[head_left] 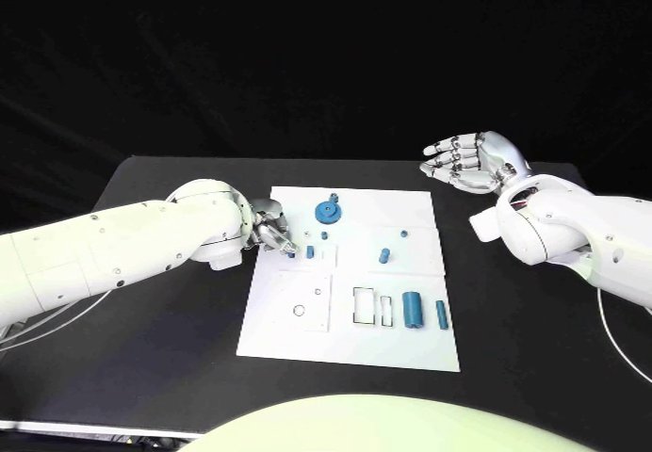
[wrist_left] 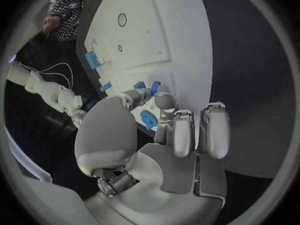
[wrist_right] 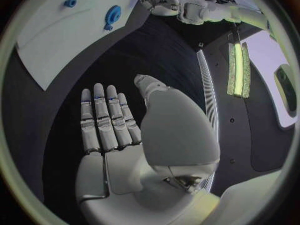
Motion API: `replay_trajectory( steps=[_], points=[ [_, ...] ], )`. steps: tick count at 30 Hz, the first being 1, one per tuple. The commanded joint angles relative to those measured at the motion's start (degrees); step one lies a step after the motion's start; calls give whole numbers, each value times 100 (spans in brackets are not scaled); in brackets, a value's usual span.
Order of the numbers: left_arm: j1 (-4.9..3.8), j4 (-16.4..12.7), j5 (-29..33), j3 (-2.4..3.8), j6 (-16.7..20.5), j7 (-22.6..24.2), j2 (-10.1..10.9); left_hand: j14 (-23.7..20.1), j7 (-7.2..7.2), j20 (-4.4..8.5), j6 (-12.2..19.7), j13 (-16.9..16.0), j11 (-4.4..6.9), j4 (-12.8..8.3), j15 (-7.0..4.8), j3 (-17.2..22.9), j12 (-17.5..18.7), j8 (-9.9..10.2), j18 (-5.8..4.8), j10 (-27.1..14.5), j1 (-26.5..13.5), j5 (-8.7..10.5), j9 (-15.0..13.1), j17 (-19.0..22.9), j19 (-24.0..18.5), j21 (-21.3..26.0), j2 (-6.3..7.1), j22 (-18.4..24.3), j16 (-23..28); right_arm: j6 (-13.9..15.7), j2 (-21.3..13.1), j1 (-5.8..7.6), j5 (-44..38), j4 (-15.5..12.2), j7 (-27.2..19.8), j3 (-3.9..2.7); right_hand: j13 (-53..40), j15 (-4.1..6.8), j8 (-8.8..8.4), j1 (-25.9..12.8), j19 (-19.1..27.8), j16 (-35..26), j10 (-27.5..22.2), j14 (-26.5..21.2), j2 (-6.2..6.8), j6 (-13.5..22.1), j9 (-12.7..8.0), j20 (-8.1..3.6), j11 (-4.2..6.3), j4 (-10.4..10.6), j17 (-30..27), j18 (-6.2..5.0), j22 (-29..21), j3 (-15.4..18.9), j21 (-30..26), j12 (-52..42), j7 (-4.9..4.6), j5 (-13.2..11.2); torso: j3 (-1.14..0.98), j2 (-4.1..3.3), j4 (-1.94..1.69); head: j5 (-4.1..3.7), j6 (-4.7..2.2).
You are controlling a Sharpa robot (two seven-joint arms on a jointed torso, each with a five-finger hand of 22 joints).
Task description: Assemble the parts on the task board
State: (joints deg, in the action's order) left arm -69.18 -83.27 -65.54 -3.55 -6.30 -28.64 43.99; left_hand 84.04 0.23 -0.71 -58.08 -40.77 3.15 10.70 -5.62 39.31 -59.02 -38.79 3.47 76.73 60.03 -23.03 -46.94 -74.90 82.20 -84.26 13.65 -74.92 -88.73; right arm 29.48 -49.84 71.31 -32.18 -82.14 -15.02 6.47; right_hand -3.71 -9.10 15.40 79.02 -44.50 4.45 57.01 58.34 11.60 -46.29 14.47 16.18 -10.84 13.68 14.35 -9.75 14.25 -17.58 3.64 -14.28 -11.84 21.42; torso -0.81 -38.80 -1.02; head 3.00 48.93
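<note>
**Left robot hand on a small blue part at the board's edge**

We saw the left robot hand (head_left: pixel 270 229) pinching what seemed a small blue part (wrist_left: pixel 154 87) over the task board (head_left: pixel 408 282) on the counter (head_left: pixel 163 320). We judged a slow, upright lowering best. Its fingertips hid the socket. The right robot hand (head_left: pixel 469 160) hovered apart, fingers spread, holding nothing.
</note>
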Motion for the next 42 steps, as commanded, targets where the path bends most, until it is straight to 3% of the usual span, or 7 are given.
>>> replay_trajectory(
  steps=[1, 12, 26, 32, 42],
  points=[
    [9, 9, 39, -9, -21, -11, -9, 536, 5, 17, -34, -11, 22, 58, -37, -122, 2, 33, -73, -37, -55, 23, 19, -1291, 12, 5, -2, -351, -20, -62, 1, -3, -27, -10, -87, -2, 8, 2, -39, -44, 9, 17, 31, 30, -6, -42, -6, -2, 4, 48, -8, -77, -9, 4, 9, 33, -254, 25, 3, -1, -1, 1, 1],
    [8, 28, 39, -9, -65, -19, -9, 534, 4, 19, -50, -7, 22, 220, -37, -414, 4, 61, -72, -51, -68, 29, 25, -1284, 9, 14, 18, -345, -17, -55, -3, -3, -27, -14, -83, -2, 8, 1, -41, -50, 10, 16, 30, 28, -4, -41, -8, -1, 3, 51, -12, -76, -13, 5, 8, 36, -254, 24, 2, 1, -7, -9, 18],
    [8, 97, 24, -10, -107, -27, -10, 533, 6, 20, -75, -4, 20, 434, -37, -824, 4, 91, -70, -64, -38, 42, 30, -1280, 7, 23, 47, -342, -15, -43, -2, -3, -23, -16, -75, -2, 8, -13, -50, -91, 57, -4, 20, -4, 6, -34, -18, 7, -6, 78, -43, -68, -54, 23, -6, 51, -261, 2, 4, 4, -5, 5, -10],
    [8, 135, -2, -10, -137, -32, -11, 530, 15, 19, -82, 22, 14, 585, -35, -1076, 21, 115, -72, -81, -58, 53, 35, -1270, 12, 24, 38, -349, -10, -49, 1, -3, -13, -14, -75, -2, 3, -26, -56, -280, 132, -21, 27, -34, 37, -42, -36, 19, -17, 219, -118, -67, -154, 206, 4, 65, -269, 32, 3, 2, -4, 3, -9],
    [8, 143, 115, -8, -19, -12, -12, 537, 19, 12, -108, -17, 9, 608, -28, -1465, -14, 158, -74, -69, -249, 404, 50, -1295, 23, 23, -77, -365, -22, -42, 7, -3, -10, -7, -68, -2, 3, -52, -59, -336, 357, -41, 35, -98, 2, -50, -51, 37, -26, 255, -197, -46, -277, 390, -13, 76, -275, 39, 4, 0, -4, 3, -16]
  ],
)
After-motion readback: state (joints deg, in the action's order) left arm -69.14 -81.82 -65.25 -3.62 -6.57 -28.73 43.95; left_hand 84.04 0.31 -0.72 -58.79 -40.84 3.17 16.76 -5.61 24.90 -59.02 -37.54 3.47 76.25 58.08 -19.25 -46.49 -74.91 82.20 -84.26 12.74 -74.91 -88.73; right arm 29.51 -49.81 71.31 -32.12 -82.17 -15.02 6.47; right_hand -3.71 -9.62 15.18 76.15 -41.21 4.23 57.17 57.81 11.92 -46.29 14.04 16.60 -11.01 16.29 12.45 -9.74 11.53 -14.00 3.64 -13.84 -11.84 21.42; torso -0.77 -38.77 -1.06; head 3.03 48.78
